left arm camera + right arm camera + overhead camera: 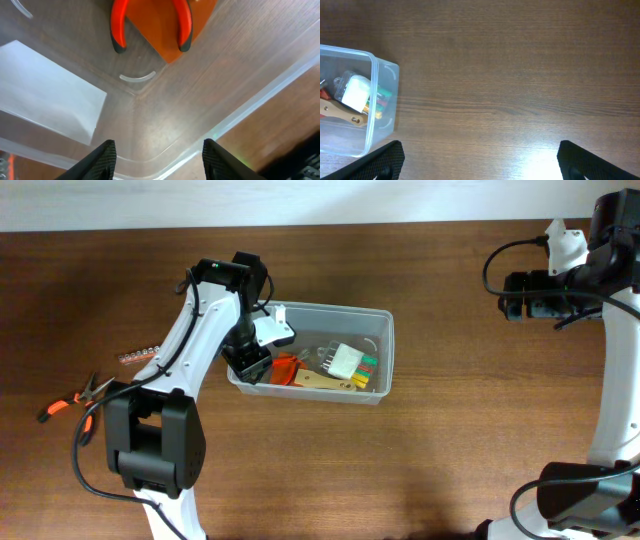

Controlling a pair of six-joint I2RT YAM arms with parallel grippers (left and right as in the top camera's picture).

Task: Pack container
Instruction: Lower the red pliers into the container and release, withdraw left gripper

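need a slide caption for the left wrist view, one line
Open left pincer, nothing between its fingers, over a corner of the clear container, with a red-handled tool lying inside.

White arms [200, 330] — black cables [486, 272], black-fingered left hand [159, 150].

No legible text, label or number on any object in view
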